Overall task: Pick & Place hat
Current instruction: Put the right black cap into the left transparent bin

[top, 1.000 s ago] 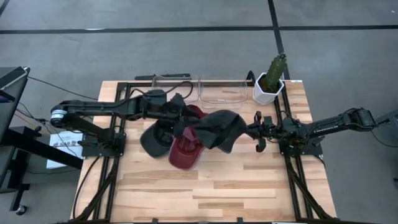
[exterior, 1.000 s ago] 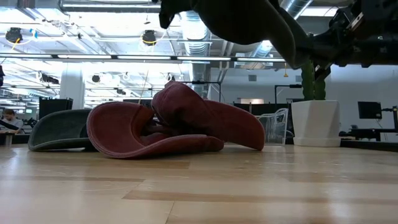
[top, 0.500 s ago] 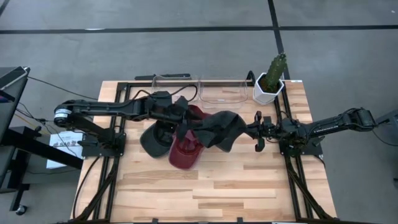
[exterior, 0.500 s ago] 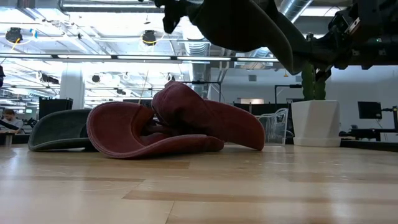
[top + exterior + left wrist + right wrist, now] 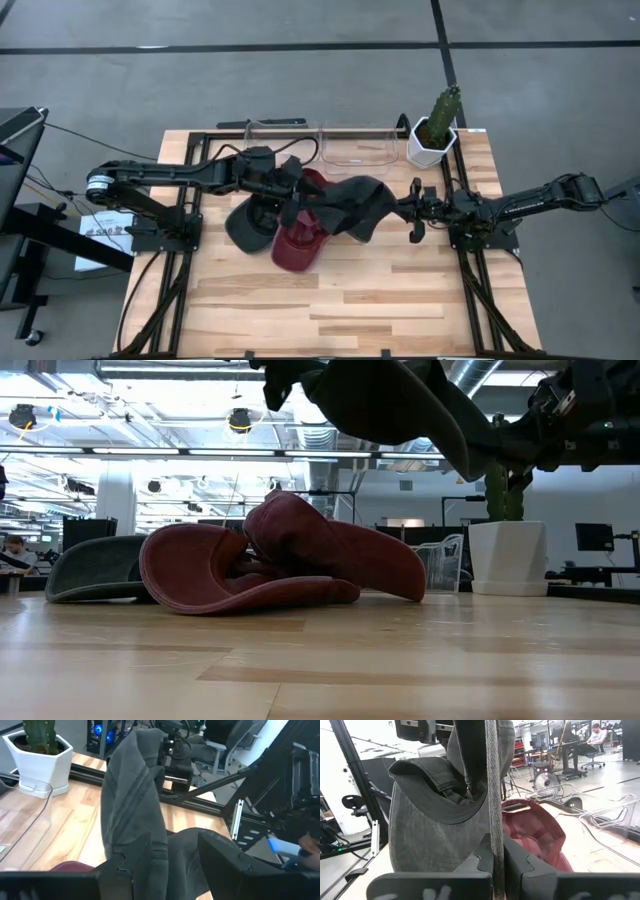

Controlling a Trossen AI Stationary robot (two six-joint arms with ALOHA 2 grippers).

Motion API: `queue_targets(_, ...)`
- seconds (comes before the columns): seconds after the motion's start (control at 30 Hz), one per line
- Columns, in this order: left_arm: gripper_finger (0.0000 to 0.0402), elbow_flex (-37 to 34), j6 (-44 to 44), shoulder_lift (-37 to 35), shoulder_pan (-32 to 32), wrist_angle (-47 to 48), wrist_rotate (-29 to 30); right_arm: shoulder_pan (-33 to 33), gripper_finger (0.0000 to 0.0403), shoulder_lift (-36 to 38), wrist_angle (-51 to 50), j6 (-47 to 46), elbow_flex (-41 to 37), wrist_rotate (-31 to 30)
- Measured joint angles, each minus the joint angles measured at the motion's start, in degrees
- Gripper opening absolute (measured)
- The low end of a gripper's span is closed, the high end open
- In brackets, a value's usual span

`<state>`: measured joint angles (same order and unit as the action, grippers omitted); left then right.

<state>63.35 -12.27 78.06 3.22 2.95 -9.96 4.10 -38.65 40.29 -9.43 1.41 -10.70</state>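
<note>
A dark grey hat hangs in the air above the table's middle, stretched between my two grippers; the low view shows it high over the table. My left gripper is at the hat's left end, its fingers around bunched cloth. My right gripper is shut on the hat's right end. Under them a dark red hat lies on its brim on the wood, with a dark green hat beside it to the left. My left gripper holds the grey hat's bunched cloth between its two fingers, which stand fairly wide apart. They come nearly level from the table's left. The hat is lifted clear of the table. My right gripper pinches a thin edge of the hat's brim between its two fingers. They come level from the table's right. The hat stands on edge in front of them, clear of the red hat below.
Two clear plastic bins stand at the far edge, and a cactus in a white pot stands at the far right. The near half of the wooden table is bare wood.
My left gripper has turned a little in place, and the grey hat's left end has shifted slightly with it. The hat stays in the air between both grippers.
</note>
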Motion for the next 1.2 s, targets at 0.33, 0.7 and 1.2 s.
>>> queue_targets(0.33,0.0159,-0.2,0.0,0.0,0.0,1.4,1.4,0.0,0.0001,0.0,0.5,0.0,0.0,0.1)
queue_targets(0.7,0.0159,-1.7,0.0,0.0,0.0,0.0,1.4,-0.1,0.0001,0.0,0.9,0.4,0.0,0.2)
queue_targets(1.2,0.0159,-1.8,0.0,0.5,0.1,-0.4,1.2,-0.1,0.0001,0.0,2.2,0.9,0.0,0.2)
